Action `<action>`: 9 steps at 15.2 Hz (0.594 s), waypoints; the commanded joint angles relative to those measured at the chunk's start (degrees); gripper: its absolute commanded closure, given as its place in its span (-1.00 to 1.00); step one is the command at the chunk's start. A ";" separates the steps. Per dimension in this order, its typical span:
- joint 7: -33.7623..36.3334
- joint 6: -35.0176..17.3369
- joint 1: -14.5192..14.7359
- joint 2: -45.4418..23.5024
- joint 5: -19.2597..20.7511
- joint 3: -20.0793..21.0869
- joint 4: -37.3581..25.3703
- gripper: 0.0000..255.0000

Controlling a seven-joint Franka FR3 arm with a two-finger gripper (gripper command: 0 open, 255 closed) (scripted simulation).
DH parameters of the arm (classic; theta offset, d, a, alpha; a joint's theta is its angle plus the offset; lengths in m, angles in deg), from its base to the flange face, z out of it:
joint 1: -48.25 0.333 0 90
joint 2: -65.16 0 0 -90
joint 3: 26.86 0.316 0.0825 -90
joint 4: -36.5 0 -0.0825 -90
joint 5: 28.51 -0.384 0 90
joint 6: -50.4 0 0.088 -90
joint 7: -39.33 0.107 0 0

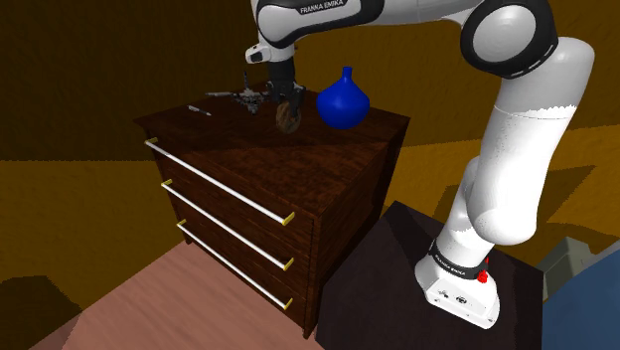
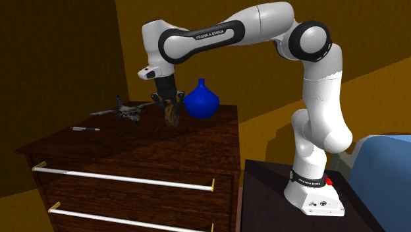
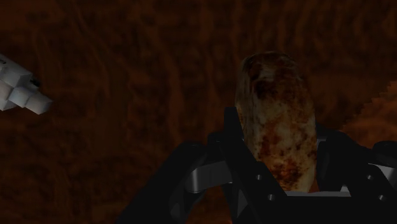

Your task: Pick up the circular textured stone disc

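shoulder view, claw pinching disc on edge, low over dresser top, just left of blue vase, second exterior view, disc at claw's tip beside vase, wrist view, disc clasped both sides, mottled tan-brown, rough, oval edge-on

A: Look of the disc?
B: Round, rough, mottled tan and brown.
A: Pose?
B: On edge, clasped by the tool, low over the dresser top. Cannot tell whether it touches.
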 commanded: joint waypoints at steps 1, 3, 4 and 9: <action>-0.24 1.37 -0.01 -0.02 -0.03 -0.01 -1.42 1.00; -0.47 2.91 0.00 -0.10 -0.06 -0.01 -3.05 1.00; -0.58 3.69 0.00 -0.16 -0.08 -0.01 -3.90 1.00; -1.18 7.67 0.00 -0.69 -0.16 -0.02 -8.45 1.00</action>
